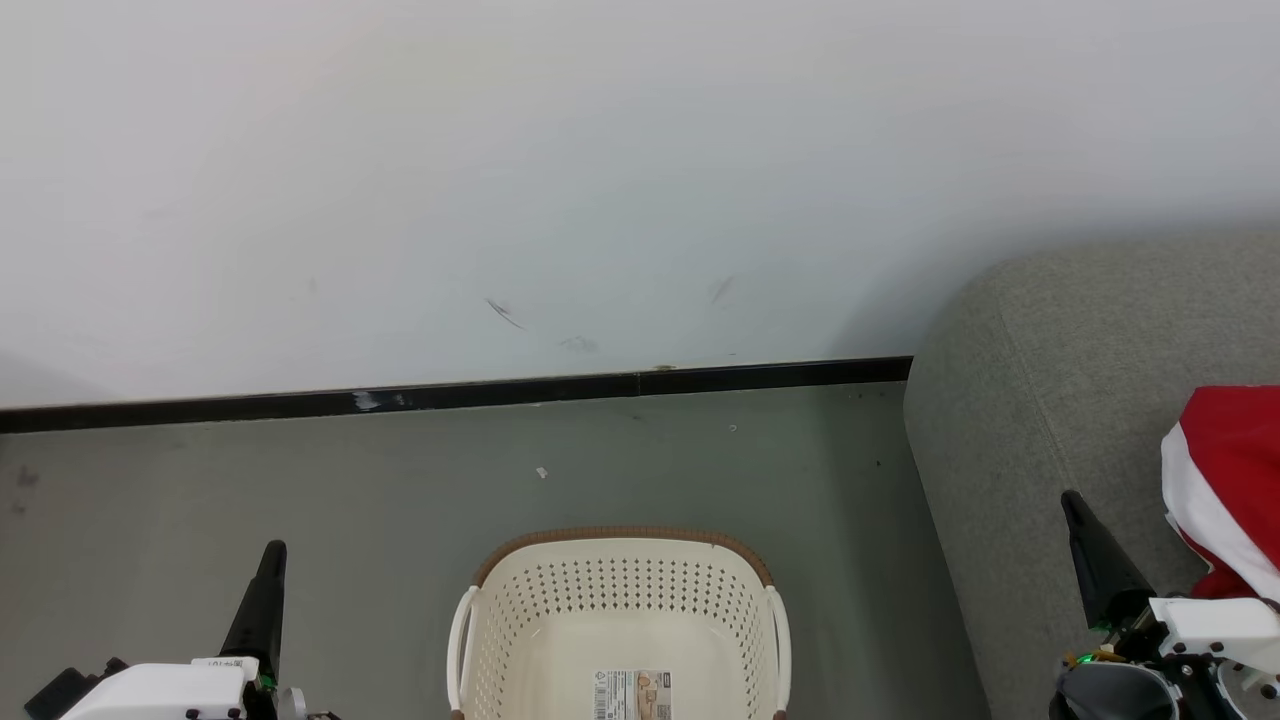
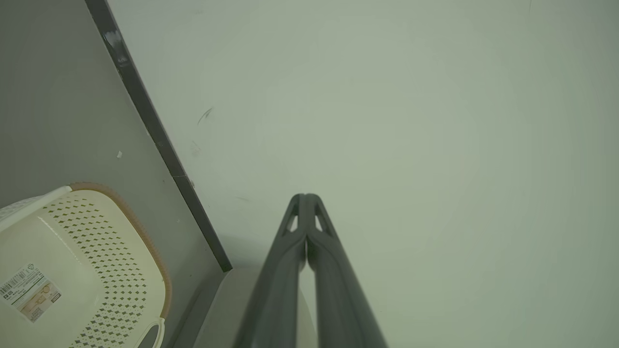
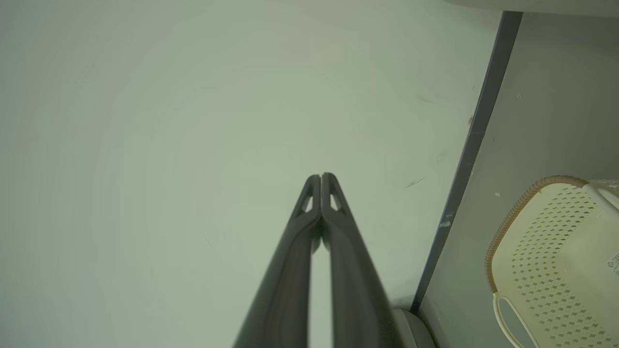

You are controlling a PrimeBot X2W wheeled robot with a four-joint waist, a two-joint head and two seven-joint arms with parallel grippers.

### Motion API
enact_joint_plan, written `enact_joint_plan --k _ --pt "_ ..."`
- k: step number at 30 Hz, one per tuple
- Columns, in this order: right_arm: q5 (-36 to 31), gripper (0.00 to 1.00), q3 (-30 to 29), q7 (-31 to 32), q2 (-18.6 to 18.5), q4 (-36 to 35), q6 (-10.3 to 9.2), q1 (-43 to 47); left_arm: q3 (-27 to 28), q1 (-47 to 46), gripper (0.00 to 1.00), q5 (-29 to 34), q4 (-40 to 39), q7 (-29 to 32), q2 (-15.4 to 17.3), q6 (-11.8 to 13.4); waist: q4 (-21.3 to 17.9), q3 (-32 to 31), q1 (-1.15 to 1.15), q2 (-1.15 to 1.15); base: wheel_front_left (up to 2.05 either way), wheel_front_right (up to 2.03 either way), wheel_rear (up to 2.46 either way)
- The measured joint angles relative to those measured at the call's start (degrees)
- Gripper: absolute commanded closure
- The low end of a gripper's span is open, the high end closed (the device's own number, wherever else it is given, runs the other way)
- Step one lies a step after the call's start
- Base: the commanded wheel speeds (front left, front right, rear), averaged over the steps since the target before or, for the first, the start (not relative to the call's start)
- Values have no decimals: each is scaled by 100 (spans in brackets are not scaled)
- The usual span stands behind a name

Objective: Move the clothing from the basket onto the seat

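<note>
The cream basket (image 1: pixel 620 600) with a brown rim stands on the floor at the bottom centre; its visible inside holds just a label sticker. Red clothing (image 1: pixel 1225 480) with a white band lies on the grey seat (image 1: pixel 1040 400) at the right edge. My left gripper (image 1: pixel 272 550) is shut with nothing in it, at the lower left, apart from the basket. My right gripper (image 1: pixel 1070 500) is shut and holds nothing, over the seat just left of the clothing. In both wrist views the fingertips (image 2: pixel 305 197) (image 3: pixel 321 176) meet, and the basket (image 2: pixel 72 270) (image 3: pixel 556 261) shows at the side.
A white wall (image 1: pixel 600 180) with a black baseboard (image 1: pixel 500 392) runs behind the basket. Grey floor (image 1: pixel 300 480) lies open left of the basket and between it and the seat.
</note>
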Motion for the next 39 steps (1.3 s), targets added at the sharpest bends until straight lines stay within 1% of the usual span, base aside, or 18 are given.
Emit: enact_joint_plan --k 39 --pt "31 100 3 0 -5 1 0 -1 2 -1 100 0 3 0 -1 0 0 0 -1 0 0 0 0"
